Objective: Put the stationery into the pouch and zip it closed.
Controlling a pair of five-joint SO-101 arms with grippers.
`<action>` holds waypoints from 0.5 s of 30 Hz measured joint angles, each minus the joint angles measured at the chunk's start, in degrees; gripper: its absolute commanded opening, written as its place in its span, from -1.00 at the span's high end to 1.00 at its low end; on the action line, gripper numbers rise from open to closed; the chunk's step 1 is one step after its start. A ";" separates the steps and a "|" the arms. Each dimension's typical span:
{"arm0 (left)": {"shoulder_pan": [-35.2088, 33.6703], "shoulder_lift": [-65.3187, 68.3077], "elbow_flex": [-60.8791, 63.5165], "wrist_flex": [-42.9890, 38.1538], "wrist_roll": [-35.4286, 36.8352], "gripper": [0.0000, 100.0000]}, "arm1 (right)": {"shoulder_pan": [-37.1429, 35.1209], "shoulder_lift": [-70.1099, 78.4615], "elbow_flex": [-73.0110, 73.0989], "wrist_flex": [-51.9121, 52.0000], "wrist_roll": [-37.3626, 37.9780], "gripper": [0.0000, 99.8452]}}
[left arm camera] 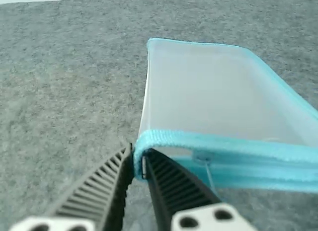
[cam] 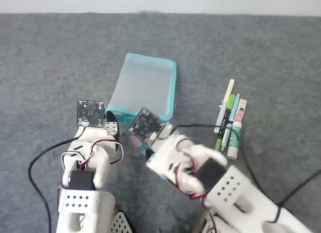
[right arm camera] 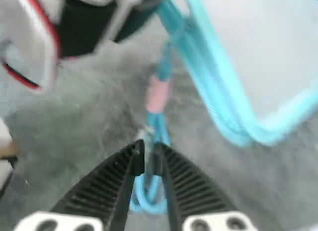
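The blue-trimmed pouch (cam: 145, 85) lies mid-frame in the high view, with the pens (cam: 229, 120) at right outside it, the left gripper (left arm camera: 138, 159) pinching its corner and the right gripper (right arm camera: 149, 151) clamped on the zipper pull cord (right arm camera: 158, 99), so a skewed tug could slip the thin cord free or drag the pouch.

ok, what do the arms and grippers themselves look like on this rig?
Left arm and right arm are white plastic shells with rows of small holes, black servos and looped red and black wires. Black cables trail off both. Each wrist carries a small black circuit board. Left gripper and right gripper have black ribbed tapering fingers on white mounts with screw holes.
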 measured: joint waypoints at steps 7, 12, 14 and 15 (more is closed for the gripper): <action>1.49 0.00 -4.84 3.78 0.09 0.98 | -1.58 0.00 5.98 -13.10 -3.34 0.74; 2.11 0.00 -9.85 8.35 0.09 0.98 | -1.67 0.00 6.15 -15.12 -3.34 0.76; 1.93 0.00 -10.73 9.76 0.09 0.98 | -1.67 0.00 7.47 -17.32 -3.34 0.76; 1.93 0.00 -10.90 9.85 0.09 0.98 | -1.67 0.00 8.53 -18.81 -3.34 0.76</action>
